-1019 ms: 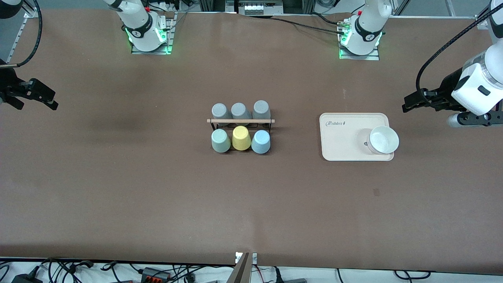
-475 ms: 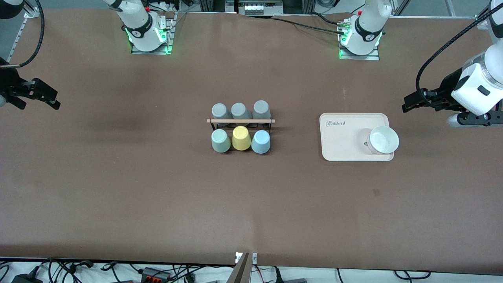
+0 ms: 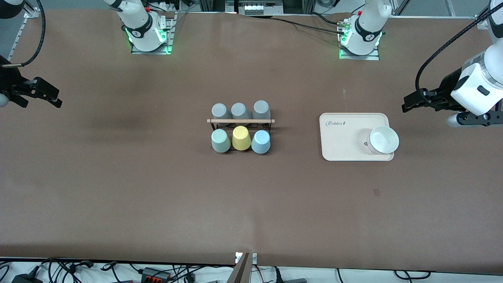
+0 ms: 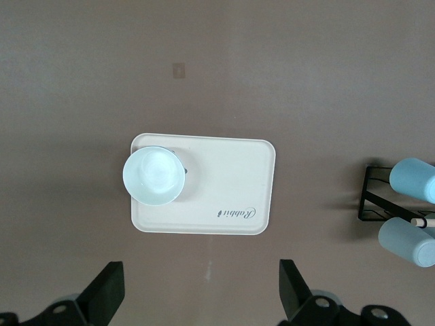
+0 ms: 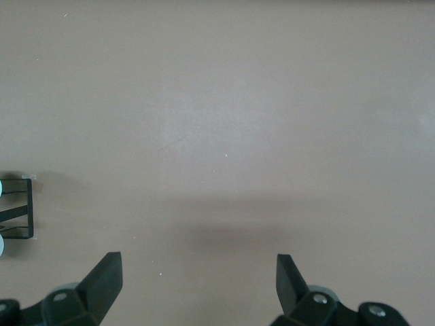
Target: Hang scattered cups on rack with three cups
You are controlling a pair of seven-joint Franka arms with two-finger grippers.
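The black wire rack with the wooden rod point(image 3: 240, 121) stands mid-table. The light blue tumbler point(image 3: 260, 141) and the sage green tumbler point(image 3: 220, 140) sit upside down on its pegs, either side of a yellow tumbler point(image 3: 241, 138). My left gripper point(image 3: 406, 103) is open and empty, in the air beside the cream tray at the left arm's end. My right gripper point(image 3: 57, 98) is open and empty, over bare table at the right arm's end. The left wrist view shows the open left gripper point(image 4: 200, 293), the rack's end point(image 4: 370, 197) and the light blue tumbler point(image 4: 411, 178). The right wrist view shows the open right gripper point(image 5: 197, 282) and the rack's edge point(image 5: 20, 210).
Three grey tumblers point(image 3: 239, 111) sit upside down on the rack's row farther from the front camera. A cream tray point(image 3: 342, 137) with a white bowl point(image 3: 383, 139) on it lies toward the left arm's end; both show in the left wrist view, the tray point(image 4: 231, 176) and the bowl point(image 4: 154, 175).
My right gripper has drifted slightly toward the middle of the table. The left gripper, the tumblers and the rack have not moved.
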